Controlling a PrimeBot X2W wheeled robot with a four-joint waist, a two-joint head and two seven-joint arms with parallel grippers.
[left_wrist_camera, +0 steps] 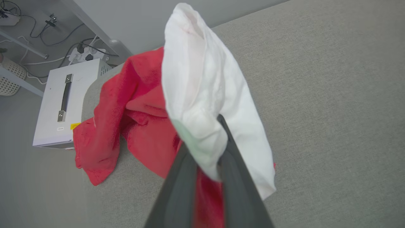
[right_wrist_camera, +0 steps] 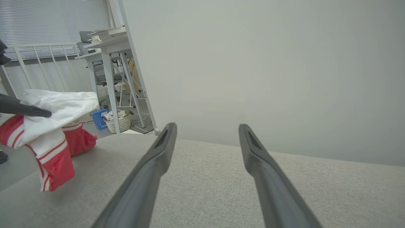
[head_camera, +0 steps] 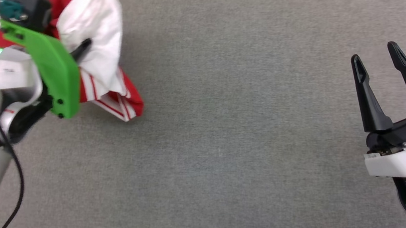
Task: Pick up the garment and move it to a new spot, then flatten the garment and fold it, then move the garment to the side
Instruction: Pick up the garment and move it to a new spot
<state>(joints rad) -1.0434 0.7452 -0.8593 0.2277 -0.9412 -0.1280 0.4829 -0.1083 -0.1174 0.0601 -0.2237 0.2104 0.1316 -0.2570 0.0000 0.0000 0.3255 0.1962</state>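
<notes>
The garment [head_camera: 100, 45], red with a white sleeve and red-white striped trim, hangs bunched at the head view's upper left, lifted off the grey table [head_camera: 248, 123]. My left gripper [head_camera: 82, 49] is shut on its white sleeve; in the left wrist view the two dark fingers pinch the white cloth [left_wrist_camera: 208, 95] while red fabric [left_wrist_camera: 133, 126] droops over the table's corner. The lettering is hidden. In the right wrist view the garment [right_wrist_camera: 53, 126] dangles at the left, its hem close to the table top. My right gripper [head_camera: 377, 53] stands open at the lower right, far from the cloth, with nothing between its fingers [right_wrist_camera: 158, 158].
A white box with a metal handle [left_wrist_camera: 63, 104] sits on the floor beyond the table's corner, near cables and a power strip. White desks and a small basket [right_wrist_camera: 118, 122] stand behind the table. A pale wall [right_wrist_camera: 269, 63] rises past the far edge.
</notes>
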